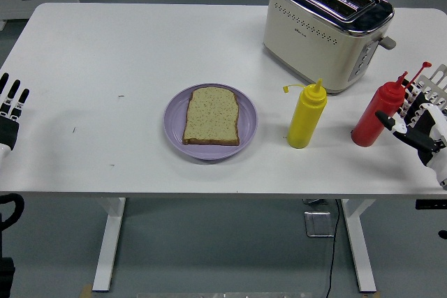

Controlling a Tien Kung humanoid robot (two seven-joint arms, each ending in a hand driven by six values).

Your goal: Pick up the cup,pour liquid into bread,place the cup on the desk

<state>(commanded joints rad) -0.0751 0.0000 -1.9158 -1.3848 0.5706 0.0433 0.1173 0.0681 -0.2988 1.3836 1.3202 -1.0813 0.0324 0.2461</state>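
From my remote station I see the white table (126,47) spread across the head view. Near its middle sits a lilac plate (174,113) carrying one slice of bread (211,116), lying flat with its crust edge toward me.

At about three o'clock from the plate stands the yellow squeeze bottle (306,114), upright, its cap flipped off to the left on a tether. Further along at three o'clock stands the red squeeze bottle (377,114), also upright, with its cap hanging open to the right. I see no cup; these bottles are the only pourable containers on the table.

At roughly one o'clock from the plate, toward the far right corner, sits a cream and chrome toaster (327,29), turned at an angle, its slots facing up.

My right hand (419,127) comes in from the right edge at about four o'clock from the plate. Its fingers are spread and grip nothing; the thumb reaches toward the red bottle's lower body and lies right against it in the picture, though I can't tell whether it actually touches. The other fingers stand behind and to the right of the bottle.

My left hand (10,113) hovers at the table's left edge, at nine o'clock from the plate, fingers extended and relaxed, holding nothing, well apart from everything.
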